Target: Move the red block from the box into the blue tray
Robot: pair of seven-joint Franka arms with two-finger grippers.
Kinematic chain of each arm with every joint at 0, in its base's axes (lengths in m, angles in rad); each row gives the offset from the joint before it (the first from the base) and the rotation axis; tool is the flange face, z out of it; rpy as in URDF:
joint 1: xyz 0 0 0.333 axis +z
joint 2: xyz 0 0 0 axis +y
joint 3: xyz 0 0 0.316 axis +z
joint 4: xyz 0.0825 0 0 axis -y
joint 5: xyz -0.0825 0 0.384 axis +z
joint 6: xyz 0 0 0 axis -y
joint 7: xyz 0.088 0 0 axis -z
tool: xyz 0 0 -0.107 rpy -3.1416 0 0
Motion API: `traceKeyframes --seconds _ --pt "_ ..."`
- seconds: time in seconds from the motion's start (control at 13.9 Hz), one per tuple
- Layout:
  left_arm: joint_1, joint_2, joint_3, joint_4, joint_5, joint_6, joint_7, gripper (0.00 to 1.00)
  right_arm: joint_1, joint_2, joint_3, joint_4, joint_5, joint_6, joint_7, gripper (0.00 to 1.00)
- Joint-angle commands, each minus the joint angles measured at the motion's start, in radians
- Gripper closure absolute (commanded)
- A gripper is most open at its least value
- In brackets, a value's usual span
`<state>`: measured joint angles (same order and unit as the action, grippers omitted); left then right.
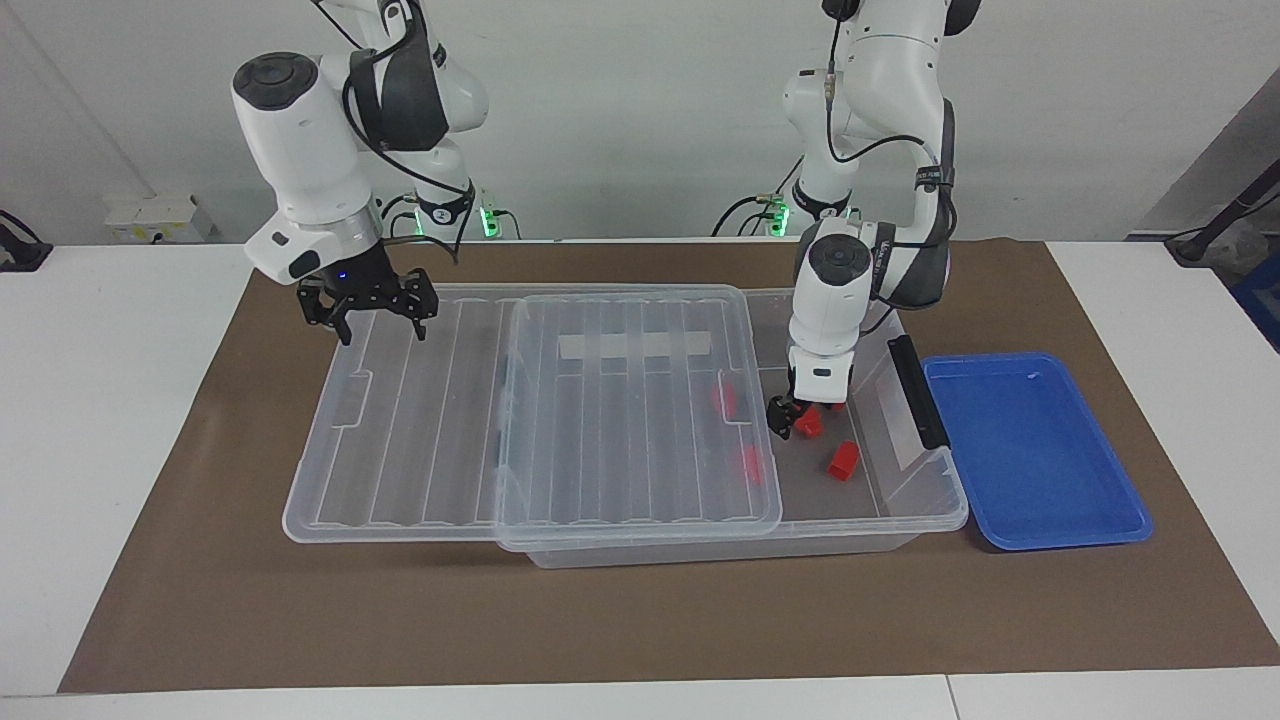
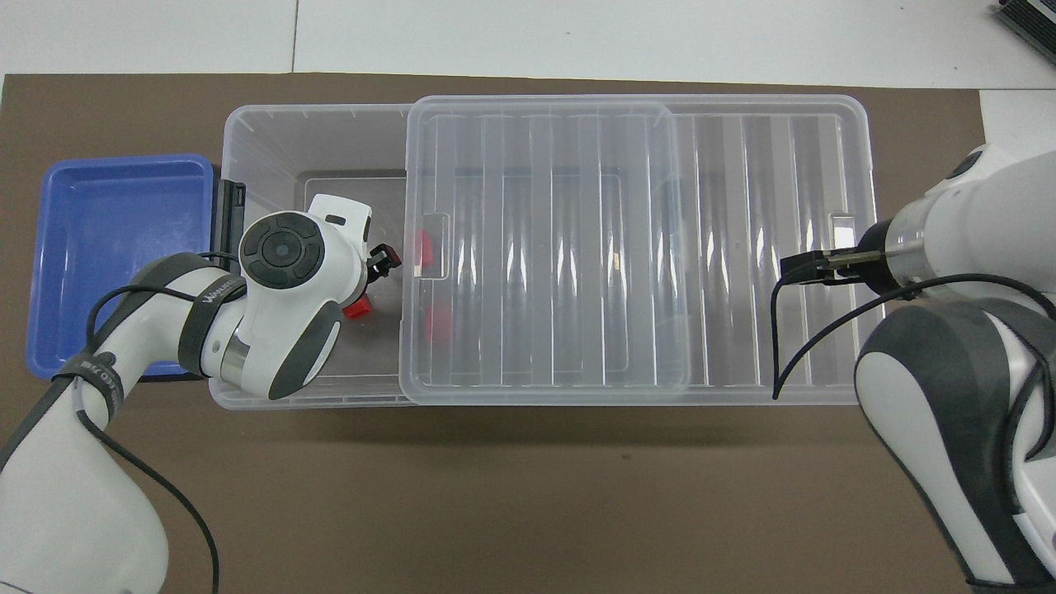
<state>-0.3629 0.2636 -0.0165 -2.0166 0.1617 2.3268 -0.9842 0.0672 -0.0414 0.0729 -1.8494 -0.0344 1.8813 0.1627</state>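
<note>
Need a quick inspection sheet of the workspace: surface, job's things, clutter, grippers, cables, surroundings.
Surface: brown mat on white table.
Job's things: box with lid slid toward the right arm's end; red blocks inside, three uncovered; blue tray holds nothing, beside the box.
Clutter: nothing seen.
Grippers: left gripper down in the box at a block, open; right gripper over the lid, open.
Cables: black cables along both arms.
Surroundings: white wall.

bright red blocks [image 1: 843, 460], solid blue tray [image 1: 1035, 450], clear box [image 1: 900, 515] with ribbed see-through lid [image 1: 640, 420], frosted white strip [image 1: 633, 346], black handle [image 1: 917, 390], brown mat [image 1: 640, 620], white table [image 1: 100, 400]
</note>
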Motion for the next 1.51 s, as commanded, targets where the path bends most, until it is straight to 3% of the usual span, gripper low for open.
traceKeyframes --seconds 0.0,0.43,0.5,0.79,1.01,1.08,1.44 --pt "-0.005 -0.015 0.01 -0.046 0.027 0.051 0.005 0.0 0.014 0.026 -0.001 0.109 0.004 -0.092 0.099 0.0" --pt "-0.005 -0.017 0.01 -0.086 0.027 0.086 0.039 0.01 0.0 0.047 -0.001 0.284 0.008 -0.26 0.112 0.0" --pt "-0.007 -0.017 0.01 -0.086 0.027 0.085 0.039 0.08 0.002 0.051 -0.002 0.286 0.008 -0.261 0.112 0.0" --pt "-0.008 -0.02 0.01 -0.085 0.081 0.068 0.062 0.65 -0.029 0.023 -0.01 0.227 0.019 -0.261 0.097 0.0" --pt "-0.007 -0.02 0.01 -0.07 0.079 0.025 0.104 0.87 -0.041 0.018 -0.01 0.213 0.019 -0.237 0.072 0.0" --pt "-0.004 -0.023 0.01 -0.053 0.079 -0.001 0.108 0.93 -0.047 0.018 -0.01 0.213 0.019 -0.238 0.072 0.0" --pt "0.013 -0.073 0.009 0.168 0.056 -0.343 0.185 0.94 -0.047 0.017 -0.01 0.213 0.019 -0.243 0.073 0.0"
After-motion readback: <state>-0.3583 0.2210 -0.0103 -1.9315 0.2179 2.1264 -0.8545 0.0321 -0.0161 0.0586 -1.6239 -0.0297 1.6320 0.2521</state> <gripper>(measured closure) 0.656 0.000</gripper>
